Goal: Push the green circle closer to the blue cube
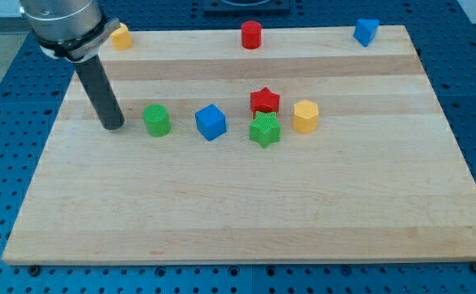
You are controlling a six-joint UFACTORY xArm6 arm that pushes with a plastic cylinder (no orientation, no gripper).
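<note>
1. Eight blocks sit on the wooden board (238, 220); my tip (113, 127) rests on the board at the frame's left.
2. There is no gripper here, only the dark rod, so nothing is held; my tip stands just left of the green circle (157, 119), with a small gap between them.
3. The green circle lies left of centre, and the blue cube (211, 122) sits near it on its right, the two apart.
4. Right of the blue cube, the green star (264, 130) touches or nearly touches the red star (264, 101) above it.
5. A yellow hexagon (305, 116) stands just right of the stars.
6. Along the frame's top edge: a yellow block (121, 37) at upper left, a red cylinder (251, 34) at top centre, a second blue block (366, 32) at upper right.
</note>
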